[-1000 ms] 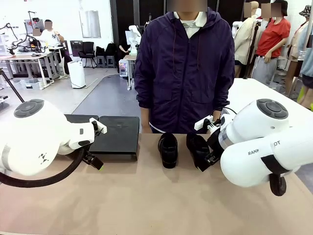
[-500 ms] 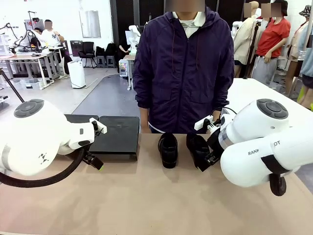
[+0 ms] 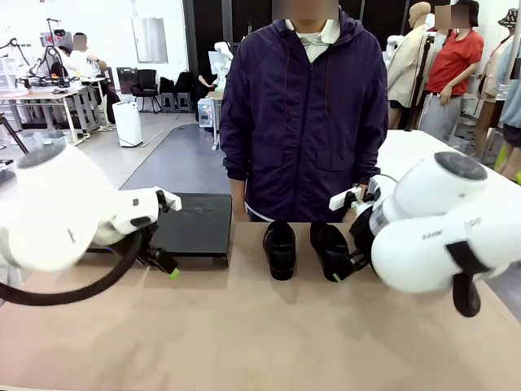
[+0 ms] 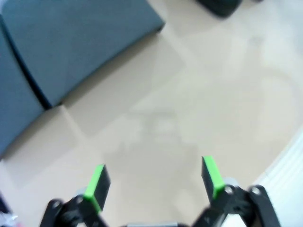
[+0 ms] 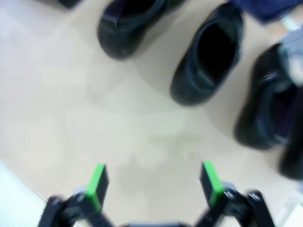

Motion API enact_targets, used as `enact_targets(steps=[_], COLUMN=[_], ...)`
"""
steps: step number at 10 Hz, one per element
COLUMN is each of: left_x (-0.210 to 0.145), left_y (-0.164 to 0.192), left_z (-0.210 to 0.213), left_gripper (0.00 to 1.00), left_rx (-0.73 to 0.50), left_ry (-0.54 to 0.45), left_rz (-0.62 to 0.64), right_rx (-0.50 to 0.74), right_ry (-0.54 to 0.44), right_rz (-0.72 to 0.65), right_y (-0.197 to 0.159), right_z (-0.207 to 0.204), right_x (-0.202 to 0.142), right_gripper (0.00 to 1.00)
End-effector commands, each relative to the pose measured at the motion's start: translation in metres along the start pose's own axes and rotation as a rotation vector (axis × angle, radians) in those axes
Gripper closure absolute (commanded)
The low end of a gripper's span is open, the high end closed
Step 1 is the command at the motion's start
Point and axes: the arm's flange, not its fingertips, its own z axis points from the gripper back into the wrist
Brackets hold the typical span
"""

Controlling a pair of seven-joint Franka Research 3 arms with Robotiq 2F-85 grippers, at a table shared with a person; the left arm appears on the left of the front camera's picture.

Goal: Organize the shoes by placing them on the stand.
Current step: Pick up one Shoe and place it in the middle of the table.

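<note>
The left claw (image 4: 154, 178) is held spread and empty over the bare table (image 4: 189, 104), near the stand's (image 4: 71, 42) front edge. The right claw (image 5: 152, 182) is likewise held spread, short of the shoes. One shoe (image 3: 279, 248) and a second shoe (image 3: 332, 251) are set side by side on the table, right of the stand. A person (image 3: 305, 114) is seen behind.

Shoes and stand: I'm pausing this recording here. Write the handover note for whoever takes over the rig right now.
Left gripper: open, empty, over bare table beside the stand.
Right gripper: open, empty, above the table, short of the shoes.
At least three shoes lie on the table, to the right of the stand.
Done: nothing; no shoe on the stand's visible top.
Left: every shoe.
</note>
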Motion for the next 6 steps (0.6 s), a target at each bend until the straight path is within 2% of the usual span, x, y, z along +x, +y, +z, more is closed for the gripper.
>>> enact_targets(steps=[1, 2, 3, 4, 5, 6], left_x=[0.009, 0.006, 0.000, -0.014, -0.030, -0.047], left_y=[0.035, 0.040, 0.044, 0.065, 0.088, 0.105], left_z=[0.073, 0.110, 0.138, 0.184, 0.218, 0.239], left_gripper=[0.00, 0.00, 0.00, 0.00, 0.00, 0.00], left_rx=[-0.029, -0.070, -0.039, -0.114, -0.180, -0.192], left_ry=[0.051, 0.047, 0.029, 0.051, -0.002, -0.050], left_rz=[0.074, 0.079, 0.068, 0.077, 0.121, 0.192], right_rx=[0.026, 0.056, 0.087, 0.071, 0.080, 0.059], right_ry=[0.016, 0.001, -0.014, -0.047, -0.100, -0.144], right_rz=[-0.128, -0.125, -0.145, -0.213, -0.280, -0.353], right_y=[-0.021, -0.035, -0.050, -0.068, -0.083, -0.095], right_z=[0.102, 0.144, 0.175, 0.211, 0.234, 0.246], right_x=[0.002, -0.009, -0.020, -0.043, -0.068, -0.091], right_gripper=[0.00, 0.00, 0.00, 0.00, 0.00, 0.00])
